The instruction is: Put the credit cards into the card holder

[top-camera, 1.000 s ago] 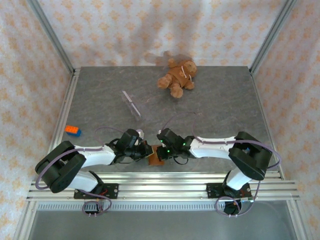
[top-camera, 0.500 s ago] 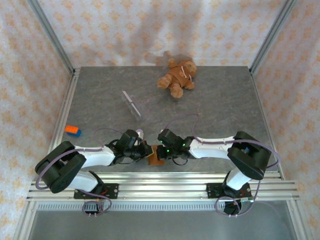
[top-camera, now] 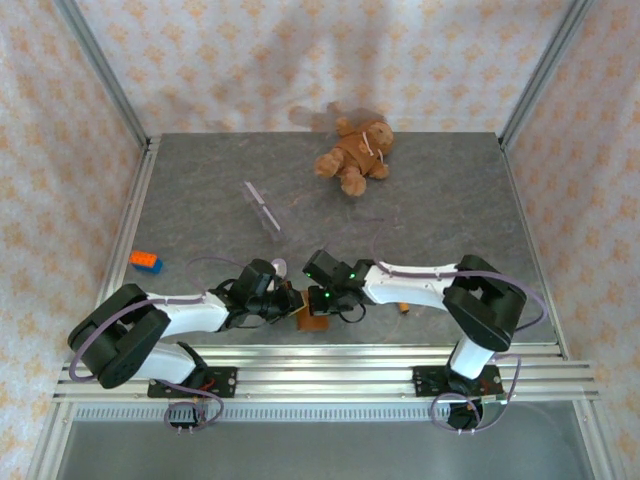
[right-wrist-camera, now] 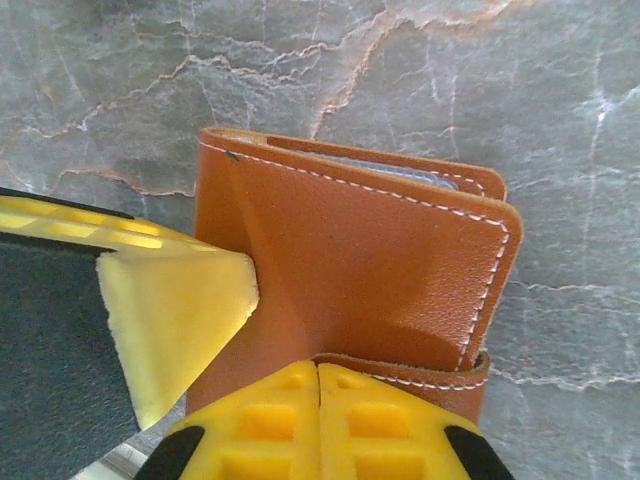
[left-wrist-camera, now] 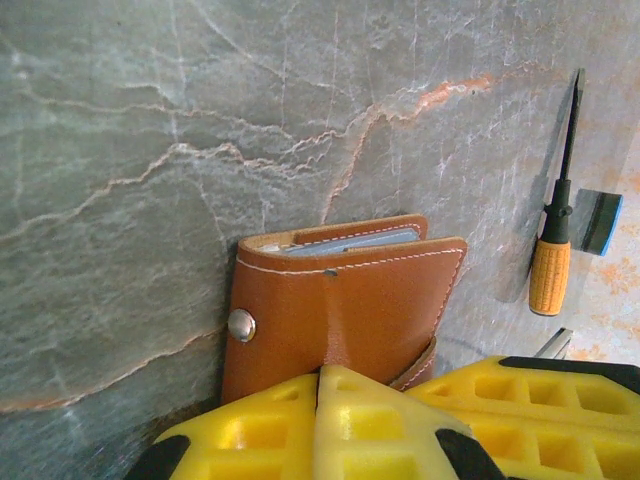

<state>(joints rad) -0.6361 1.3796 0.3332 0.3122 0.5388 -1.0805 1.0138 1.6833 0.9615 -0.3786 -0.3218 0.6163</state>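
Two robot arms meet over a small folded brown leather card holder (top-camera: 313, 319) at the lower centre of the top view, on a grey marbled table (top-camera: 200, 190). The left gripper (top-camera: 292, 303) comes in from the left and the right gripper (top-camera: 319, 303) from the right, so the wallet sits between them with neither arm clearly nearer.

In the left wrist view the left gripper's (left-wrist-camera: 318, 388) yellow fingertips are pressed together with no gap. The card holder (left-wrist-camera: 340, 305) lies directly ahead of them, its near edge at or under the tips and its long axis across the frame. The right gripper (right-wrist-camera: 318, 382) is likewise closed with nothing between its fingers, its tips at the wallet's (right-wrist-camera: 370, 265) strap edge. Neither appears to be pinching the leather.

The pale grey edge of the credit cards (left-wrist-camera: 350, 241) shows in the wallet's mouth, on the side away from both sets of fingertips, towards the top of each wrist frame. Any next move probably turns on that far-facing opening. An orange-handled screwdriver (left-wrist-camera: 550, 270) lies well to the right.
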